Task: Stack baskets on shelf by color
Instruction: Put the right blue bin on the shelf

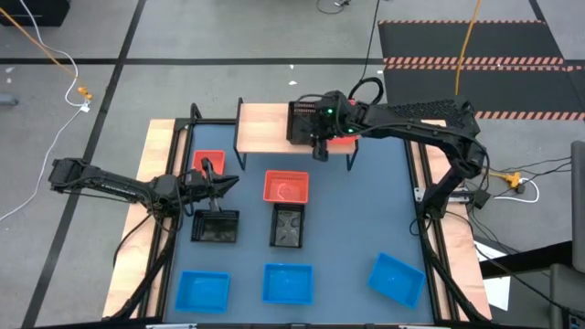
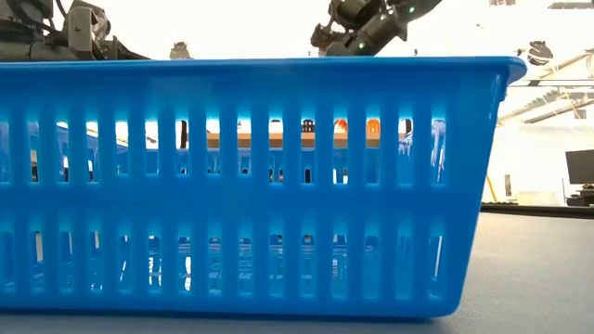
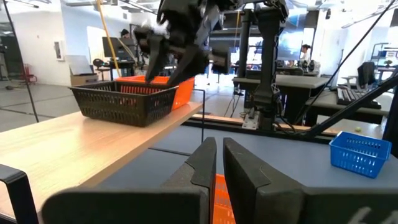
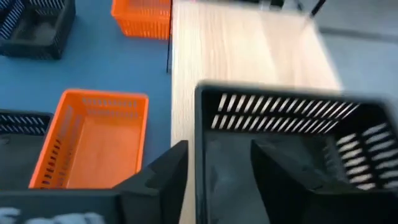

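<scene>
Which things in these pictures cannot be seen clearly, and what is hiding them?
- Low view: the near blue basket blocks almost the whole table; the shelf shows only through its slots.
- High view: the right gripper and its arm cover part of the black basket and a red basket behind it.

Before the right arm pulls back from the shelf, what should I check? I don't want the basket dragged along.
1. Black basket sits flat on the shelf: ok.
2. Right claw open: ok.
3. Right claw clear of the basket's wall: not ok, its fingers straddle the wall.
4. Left claw away from the shelf: ok, it is high over the table by a red basket.
5. Left claw free of that red basket: ok.
</scene>
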### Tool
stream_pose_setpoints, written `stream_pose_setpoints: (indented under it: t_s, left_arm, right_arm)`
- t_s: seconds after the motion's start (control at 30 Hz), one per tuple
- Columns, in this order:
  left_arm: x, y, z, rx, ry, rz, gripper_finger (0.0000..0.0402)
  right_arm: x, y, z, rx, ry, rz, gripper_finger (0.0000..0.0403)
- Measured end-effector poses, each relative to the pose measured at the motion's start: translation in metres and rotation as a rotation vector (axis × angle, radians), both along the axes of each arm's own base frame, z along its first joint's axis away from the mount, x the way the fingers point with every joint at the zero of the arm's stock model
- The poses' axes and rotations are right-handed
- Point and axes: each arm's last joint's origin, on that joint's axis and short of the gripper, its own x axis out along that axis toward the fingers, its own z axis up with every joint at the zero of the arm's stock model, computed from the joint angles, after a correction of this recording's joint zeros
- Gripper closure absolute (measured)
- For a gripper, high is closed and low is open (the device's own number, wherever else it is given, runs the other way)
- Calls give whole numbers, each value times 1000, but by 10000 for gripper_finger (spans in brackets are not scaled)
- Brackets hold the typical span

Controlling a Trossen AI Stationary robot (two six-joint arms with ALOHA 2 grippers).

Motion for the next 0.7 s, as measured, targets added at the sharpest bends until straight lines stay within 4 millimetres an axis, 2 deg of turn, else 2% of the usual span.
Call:
stream_pose_setpoints:
  t_s: [0.23,0.33,0.4,0.53,0.7]
  left_arm:
    - [0,0,0,5,6,1,371]
    - [0,0,-1,12,15,1,371]
    - [0,0,-2,12,20,1,371]
    - [0,0,-3,14,37,1,371]
    - [1,0,-5,18,52,3,371]
  right_arm:
    - [-23,27,47,-51,-145,40,212]
    - [-36,44,59,-9,-152,48,217]
    - [-44,55,52,23,-129,59,223]
    - [-58,82,25,140,-100,65,236]
    - [-63,143,-12,329,-132,239,244]
